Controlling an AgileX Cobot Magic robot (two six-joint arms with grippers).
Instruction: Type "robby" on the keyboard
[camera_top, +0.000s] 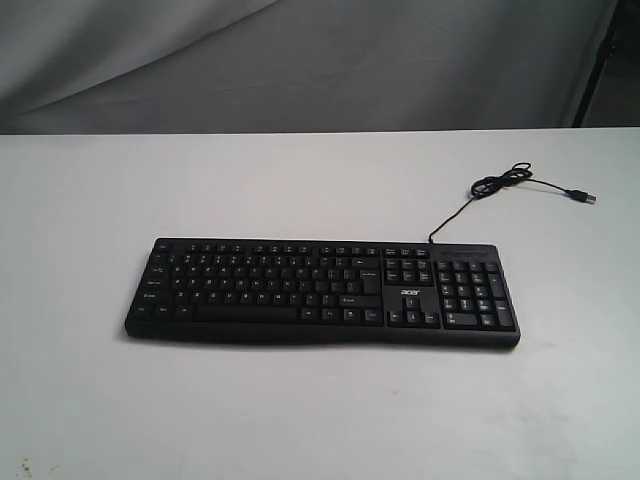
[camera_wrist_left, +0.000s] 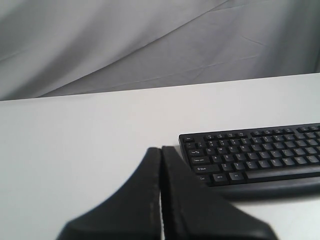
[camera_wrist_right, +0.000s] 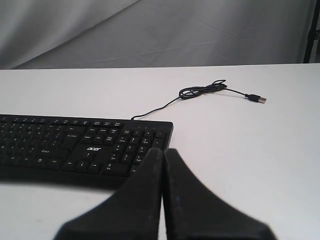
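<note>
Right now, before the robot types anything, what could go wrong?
1. The keyboard has its keys packed close together, so the shut left claw or right claw might press two letters at once.
2. The keyboard lies loose on the smooth white table; a slanted poke could slide it.
3. The cable ends in a USB plug lying free on the table, so typed letters probably go nowhere.
</note>
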